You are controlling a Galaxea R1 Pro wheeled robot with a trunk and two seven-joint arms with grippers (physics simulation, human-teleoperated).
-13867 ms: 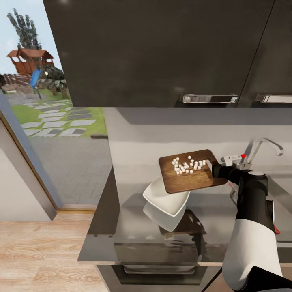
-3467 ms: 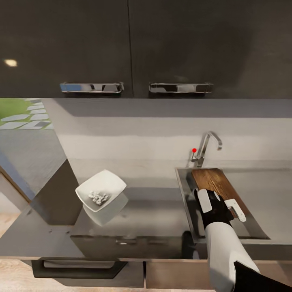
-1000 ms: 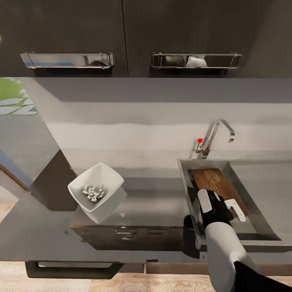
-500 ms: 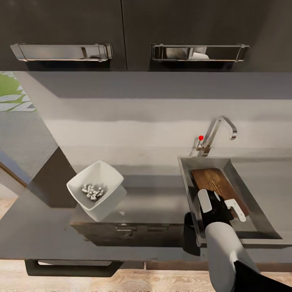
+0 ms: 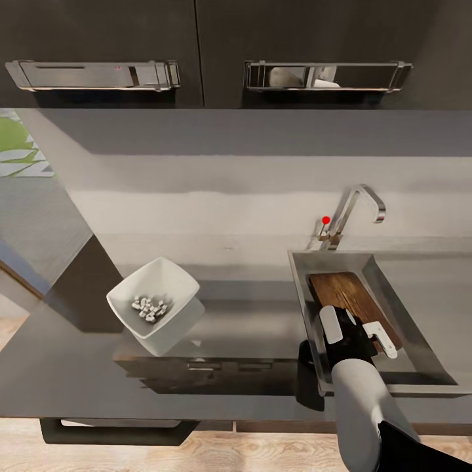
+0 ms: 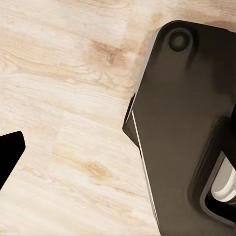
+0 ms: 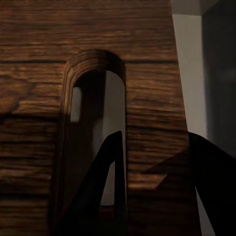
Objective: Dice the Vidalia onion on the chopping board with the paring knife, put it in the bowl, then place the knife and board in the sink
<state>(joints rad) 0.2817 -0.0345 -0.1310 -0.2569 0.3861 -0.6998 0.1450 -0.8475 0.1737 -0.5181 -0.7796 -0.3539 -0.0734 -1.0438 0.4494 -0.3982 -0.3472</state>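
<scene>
Chopping board (image 5: pixel 345 296) lies inside the sink (image 5: pixel 303 308), far end toward the tap (image 5: pixel 354 210). Right end effector (image 5: pixel 357 334) is closed on its near edge, one finger through the oval slot (image 7: pixel 93 123), the other outside the edge. Judged rigid, fairly light, smooth-faced; the slot edge is the sound hold. Bowl (image 5: pixel 154 305) sits on the surface, well apart from the sink, holding diced onion (image 5: pixel 149 309). Paring knife cannot be made out; the arm covers part of the basin. Left end effector: state cannot be told
</scene>
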